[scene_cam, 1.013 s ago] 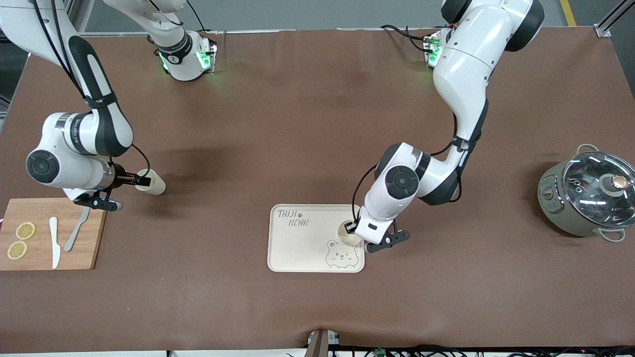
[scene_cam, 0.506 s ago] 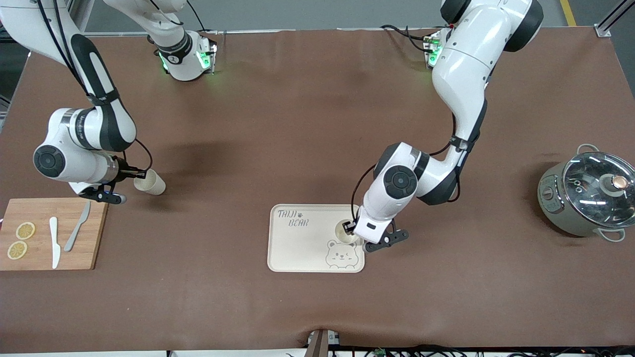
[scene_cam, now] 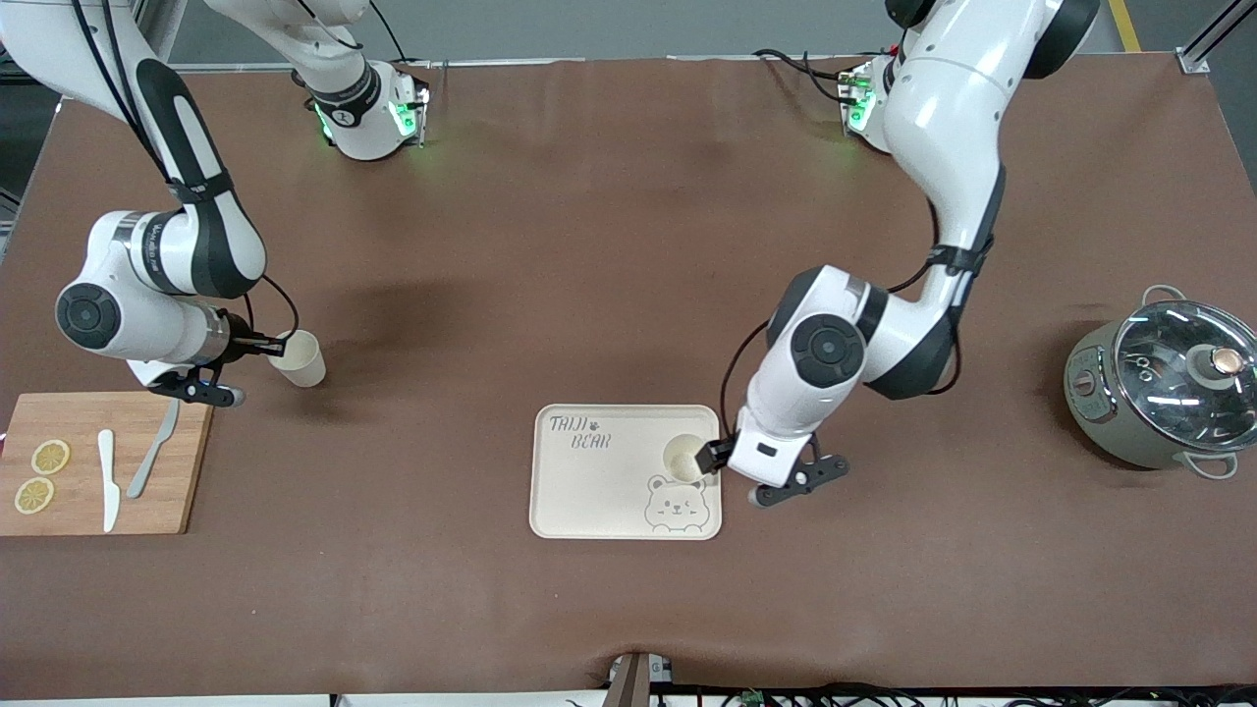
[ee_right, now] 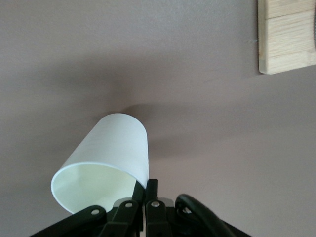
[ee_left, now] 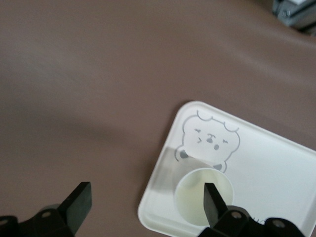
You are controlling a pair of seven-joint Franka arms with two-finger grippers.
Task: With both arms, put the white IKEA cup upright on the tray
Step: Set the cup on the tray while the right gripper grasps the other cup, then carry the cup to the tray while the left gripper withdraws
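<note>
A cream tray with a bear drawing lies near the middle of the table. One white cup stands upright on it, above the bear's face. My left gripper is open and empty beside this cup, over the tray's edge. In the left wrist view the fingers are spread wide over the tray and cup. My right gripper is shut on the rim of a second white cup, held tilted above the table beside the wooden board. The right wrist view shows it pinched in the gripper.
A wooden cutting board with lemon slices, a white knife and a grey utensil lies at the right arm's end; its corner shows in the right wrist view. A grey pot with a glass lid stands at the left arm's end.
My left gripper let go of the cup on the tray and drew back toward the left arm's end. My right gripper closed on its cup.
</note>
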